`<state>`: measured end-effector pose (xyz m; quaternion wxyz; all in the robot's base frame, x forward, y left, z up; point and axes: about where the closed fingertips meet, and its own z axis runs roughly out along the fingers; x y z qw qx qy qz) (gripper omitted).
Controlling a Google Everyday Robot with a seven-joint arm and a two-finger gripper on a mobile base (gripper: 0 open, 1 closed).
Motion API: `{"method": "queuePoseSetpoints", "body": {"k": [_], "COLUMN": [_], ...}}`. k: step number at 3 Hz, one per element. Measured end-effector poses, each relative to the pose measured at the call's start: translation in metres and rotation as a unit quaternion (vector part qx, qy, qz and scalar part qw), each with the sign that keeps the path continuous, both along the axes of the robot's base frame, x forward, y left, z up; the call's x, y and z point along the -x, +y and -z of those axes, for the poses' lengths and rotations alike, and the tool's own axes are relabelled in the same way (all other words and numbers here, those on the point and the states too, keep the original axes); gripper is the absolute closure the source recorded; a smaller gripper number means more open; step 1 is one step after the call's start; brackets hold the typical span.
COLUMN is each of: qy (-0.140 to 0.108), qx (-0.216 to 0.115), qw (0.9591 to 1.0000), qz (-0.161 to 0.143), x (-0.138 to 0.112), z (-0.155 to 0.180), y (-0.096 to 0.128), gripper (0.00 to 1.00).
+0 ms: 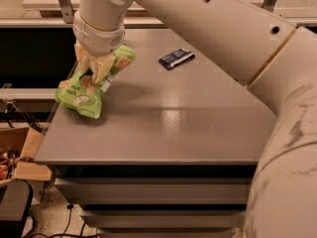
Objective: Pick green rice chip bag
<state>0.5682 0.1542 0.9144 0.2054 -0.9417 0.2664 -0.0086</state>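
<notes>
At the left edge of the table (188,128), the gripper (97,69) pinches the green rice chip bag (79,94) mid-body; the bag looks light, crinkly and slippery, so gathered film probably holds best.

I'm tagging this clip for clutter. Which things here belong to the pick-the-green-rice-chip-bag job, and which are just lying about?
Part of the job:
- green rice chip bag, at the table's left edge
- gripper, closed on the bag's middle

Just lying about:
- dark blue wrapped bar, farther back on the table
- cardboard box, on the floor at left
</notes>
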Motion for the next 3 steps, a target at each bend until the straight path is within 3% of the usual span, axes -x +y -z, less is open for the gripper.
{"method": "queuePoseSetpoints", "body": {"k": [2, 3], "qy": [-0.039, -0.036], "qx": [-0.013, -0.015], "qw": [0.9989, 0.999], "qz": [-0.024, -0.023], "x": [-0.016, -0.017], "z": [-0.064, -0.063], "y": [0.012, 0.01], "gripper": [1.0, 1.0]}}
